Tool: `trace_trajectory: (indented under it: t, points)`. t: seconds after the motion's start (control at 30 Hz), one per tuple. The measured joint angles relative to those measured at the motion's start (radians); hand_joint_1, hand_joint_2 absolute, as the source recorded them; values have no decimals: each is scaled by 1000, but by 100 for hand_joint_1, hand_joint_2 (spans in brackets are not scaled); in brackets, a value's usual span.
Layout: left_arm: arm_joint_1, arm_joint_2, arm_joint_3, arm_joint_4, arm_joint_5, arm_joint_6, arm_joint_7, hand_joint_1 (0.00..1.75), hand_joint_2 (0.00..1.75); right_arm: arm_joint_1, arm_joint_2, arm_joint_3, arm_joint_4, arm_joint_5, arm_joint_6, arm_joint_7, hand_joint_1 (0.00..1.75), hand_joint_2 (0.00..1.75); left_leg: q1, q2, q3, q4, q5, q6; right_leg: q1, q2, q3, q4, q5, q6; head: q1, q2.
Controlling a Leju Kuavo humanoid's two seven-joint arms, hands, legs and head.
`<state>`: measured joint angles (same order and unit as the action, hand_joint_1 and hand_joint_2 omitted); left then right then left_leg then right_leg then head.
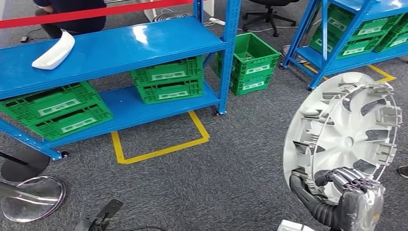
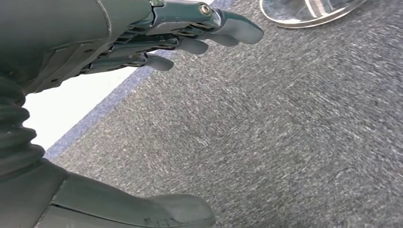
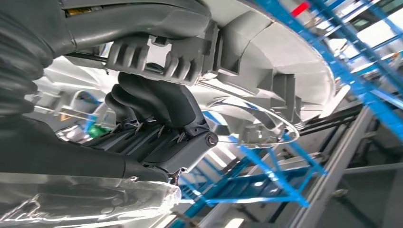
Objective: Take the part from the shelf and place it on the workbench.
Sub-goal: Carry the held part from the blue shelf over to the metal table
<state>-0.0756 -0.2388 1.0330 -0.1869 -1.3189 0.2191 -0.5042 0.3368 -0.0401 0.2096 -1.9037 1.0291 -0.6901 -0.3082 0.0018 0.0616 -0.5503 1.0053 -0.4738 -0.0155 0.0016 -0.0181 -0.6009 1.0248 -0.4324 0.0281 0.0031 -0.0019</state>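
Note:
A large silver wheel cover (image 1: 344, 132) stands upright at the lower right of the head view, its ribbed back towards me. My right hand (image 1: 353, 192) grips its lower rim, fingers curled through an opening. In the right wrist view the dark fingers (image 3: 152, 102) wrap a grey rib of the wheel cover (image 3: 266, 57). My left hand (image 2: 142, 42) hangs over grey carpet with its fingers apart and nothing in it. A white curved part (image 1: 54, 52) lies on the top board of the blue shelf (image 1: 120, 48).
Green crates (image 1: 168, 79) fill the lower shelf, and two more crates stand stacked on the floor beside it. A second blue rack (image 1: 351, 33) is at the back right. A round chrome base (image 1: 31, 197) sits at the lower left. A person sits behind the shelf.

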Motion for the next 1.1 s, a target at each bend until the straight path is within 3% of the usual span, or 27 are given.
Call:
trace_trajectory:
  t: [0.07, 0.13, 0.17, 0.2, 0.23, 0.27, 0.33, 0.4, 0.47, 0.53, 0.57, 0.6, 0.67, 0.7, 0.73, 0.77, 0.83, 0.9, 1.0, 1.07, 1.1]
  points:
    - [-1, 0, 0, 0, 0, 0, 0, 0, 175, 2, 4, -4, -5, 0, 0, 0, 175, 175, 2, -20, -23, 56, -41, -9, -5, 14, 0, -6, 5, -12, -3, 0]
    - [1, 0, 0, 0, 1, 0, 0, 0, 175, 2, 9, -7, -8, 0, 0, -2, 175, 175, 3, -46, -82, 188, -108, -13, -7, 29, -2, -6, 6, -18, -7, 0]
    - [2, 0, 0, 0, 1, 0, 0, 0, 175, 3, 10, -8, -8, 0, 0, -3, 175, 175, 3, -51, -112, 249, -129, -14, -7, 38, -3, -6, 6, -19, -7, 0]
    - [2, 0, 0, 0, 2, 0, 0, 0, 175, 3, 11, -9, -8, -1, 0, -4, 175, 175, 3, -54, -129, 281, -130, -14, -7, 47, -3, -6, 6, -19, -7, 0]
    - [3, 0, 0, 0, 2, 0, 0, 0, 175, 3, 12, -10, -8, -1, 0, -5, 175, 175, 3, -55, -129, 276, -112, -14, -7, 57, -3, -6, 7, -19, -7, 0]
    - [2, 0, 0, 0, 2, 0, 0, 0, 175, 3, 13, -11, -8, -1, 0, -6, 175, 175, 4, -58, -110, 232, -78, -13, -8, 66, -2, -6, 7, -18, -7, 0]
    - [1, 1, 0, 0, 3, 0, -1, 0, 175, 3, 15, -14, -8, -7, 0, -6, 175, 175, 8, -83, -48, 95, -10, -11, -8, 85, -4, -2, 8, -11, -7, 0]
    - [0, 0, 0, 0, 5, -1, -2, 0, 175, 3, 16, -17, -9, -13, 0, -6, 175, 175, 10, -106, -13, 12, 12, -7, -7, 100, -11, 2, 11, -1, -6, 0]
    - [0, 0, 0, 0, 7, -2, -3, 0, 175, 7, 16, -18, -9, -14, 0, -7, 175, 175, 9, -102, -11, 2, 9, 4, -8, 112, -17, -1, 15, 10, -6, 0]
    - [-1, 0, 1, 0, 8, -2, -4, 0, 175, 12, 16, -20, -10, -14, -1, -7, 175, 175, 11, -89, -10, -1, 14, 17, -9, 92, -30, 16, 4, 20, -2, 0]
    - [-1, 0, 2, 0, 8, -2, -4, 0, 175, 12, 16, -20, -10, -14, -1, -7, 175, 175, 12, -82, -10, -3, 15, 23, -9, 73, -48, 50, -16, 25, 1, 0]
    - [-1, 0, 2, 0, 8, -2, -5, 0, 175, 12, 16, -21, -10, -14, -1, -7, 175, 175, 12, -74, -10, -3, 15, 27, -8, 50, -75, 107, -46, 29, 4, 0]
    - [1, -1, 2, 0, 8, -2, -5, 0, 175, 12, 16, -21, -10, -14, -1, -8, 175, 175, 10, -58, -9, -3, 14, 30, -9, 29, -138, 242, -104, 34, 6, 0]
    - [2, -1, 2, 0, 8, -2, -5, 0, 175, 12, 16, -21, -10, -14, -1, -8, 175, 175, 9, -50, -9, -3, 13, 31, -10, 27, -157, 282, -113, 35, 6, 0]
    - [2, 0, 3, 0, 8, -2, -5, 0, 175, 12, 16, -21, -10, -14, -1, -8, 175, 175, 9, -42, -7, -3, 12, 31, -11, 25, -157, 283, -104, 35, 6, 0]
    - [1, 0, 3, 0, 8, -2, -5, 0, 175, 13, 16, -22, -9, -15, -1, -8, 175, 175, 9, -35, -5, -3, 10, 30, -11, 22, -136, 244, -78, 34, 6, 0]
    - [1, -1, 3, 0, 8, -2, -5, 0, 175, 11, 16, -23, -9, -17, -1, -8, 175, 175, 6, -22, 1, -2, 4, 24, -8, -3, -60, 107, -20, 32, 7, 0]
    - [1, -1, 3, 0, 8, -2, -5, 0, 175, 9, 17, -24, -10, -19, -1, -11, 175, 175, 0, -12, 4, 0, -1, 14, -4, -23, -12, 21, 1, 24, 5, 0]
    - [0, 0, 3, 0, 8, -2, -6, 0, 175, 11, 19, -27, -10, -25, -1, -16, 175, 175, -1, 4, 6, 0, -4, 2, -2, -6, -11, 9, 0, 6, 2, 0]
    - [-1, 0, 3, 0, 8, -2, -6, 0, 175, 12, 19, -29, -11, -30, -1, -17, 175, 175, 2, -12, -8, 36, -34, -6, -5, 8, -12, 6, 3, -6, 0, 0]
    - [-1, 0, 3, 0, 8, -2, -6, 0, 175, 12, 20, -30, -12, -31, -1, -17, 175, 175, 3, -27, -30, 84, -63, -9, -7, 16, -12, 4, 4, -11, -3, 0]
